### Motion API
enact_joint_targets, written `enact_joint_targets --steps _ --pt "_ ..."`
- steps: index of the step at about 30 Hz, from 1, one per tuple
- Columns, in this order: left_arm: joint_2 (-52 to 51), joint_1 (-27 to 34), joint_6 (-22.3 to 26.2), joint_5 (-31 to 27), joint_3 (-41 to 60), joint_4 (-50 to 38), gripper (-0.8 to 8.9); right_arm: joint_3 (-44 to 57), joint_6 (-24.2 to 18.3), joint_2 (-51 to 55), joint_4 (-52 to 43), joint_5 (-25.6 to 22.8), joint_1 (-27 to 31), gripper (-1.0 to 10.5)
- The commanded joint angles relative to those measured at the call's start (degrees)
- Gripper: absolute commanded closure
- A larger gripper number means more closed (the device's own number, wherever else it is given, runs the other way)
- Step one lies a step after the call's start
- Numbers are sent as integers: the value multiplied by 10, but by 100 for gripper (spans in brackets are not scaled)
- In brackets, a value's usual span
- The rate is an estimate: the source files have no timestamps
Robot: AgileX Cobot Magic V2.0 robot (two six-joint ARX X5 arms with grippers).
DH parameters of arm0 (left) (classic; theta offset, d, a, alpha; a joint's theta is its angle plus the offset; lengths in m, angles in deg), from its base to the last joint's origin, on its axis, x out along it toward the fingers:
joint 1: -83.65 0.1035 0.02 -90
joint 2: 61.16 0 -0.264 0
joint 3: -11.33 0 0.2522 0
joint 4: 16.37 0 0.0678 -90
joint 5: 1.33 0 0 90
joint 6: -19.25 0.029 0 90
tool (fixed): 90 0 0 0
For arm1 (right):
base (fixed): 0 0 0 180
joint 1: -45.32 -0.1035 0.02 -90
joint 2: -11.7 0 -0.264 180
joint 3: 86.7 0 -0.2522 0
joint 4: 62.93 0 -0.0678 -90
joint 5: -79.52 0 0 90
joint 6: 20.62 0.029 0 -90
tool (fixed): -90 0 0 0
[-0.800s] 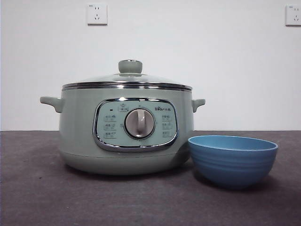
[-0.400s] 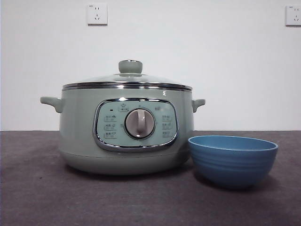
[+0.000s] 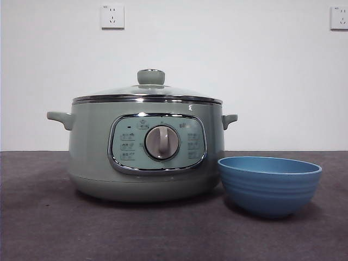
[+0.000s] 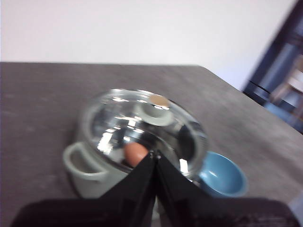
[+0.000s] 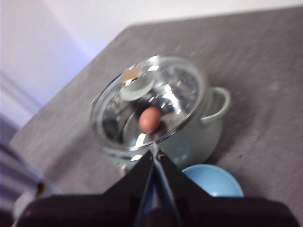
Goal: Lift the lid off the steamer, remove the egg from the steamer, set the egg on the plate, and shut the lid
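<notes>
Glass lid (image 3: 147, 91) sits on the steamer (image 3: 87, 141); both grippers (image 4: 155, 158) (image 5: 154, 150) pinched together; plate (image 3: 269, 185) at four o'clock, easily bumped.

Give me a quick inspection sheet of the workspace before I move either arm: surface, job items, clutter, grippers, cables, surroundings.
Surface: dark grey table, nothing spilled that shows.
Steamer: upright, dial panel facing the front camera.
Lid: seated on the steamer, knob on top.
Egg: inside the steamer, seen through the glass.
Plate: beside the steamer, upright; from above it looks empty.
Clutter: nothing seen.
Left gripper: short of the steamer, off the lid, jaws shut, holding nothing.
Right gripper: short of the steamer and plate, jaws shut, holding nothing.
Cables: nothing seen.
Surroundings: white wall with two sockets; blurred dark furniture past the table edge.
</notes>
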Motion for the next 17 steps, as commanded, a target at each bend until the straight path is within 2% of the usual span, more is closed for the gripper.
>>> enact_joint_targets --steps 1,4,9,14,17 --pt "35 1 37 46 -31 33 821 -55 -86 -41 69 24 -13 958" --pt "71 0 60 79 -59 73 821 -88 -108 -71 115 35 -36 958" --pt "103 -9 77 80 -76 99 820 -93 -125 -79 117 28 -84 958" --pt "109 -35 90 51 -76 99 821 -93 -126 -79 115 -55 -129 958" --pt "109 -46 89 49 -76 96 820 -93 -127 -79 114 -73 -141 953"
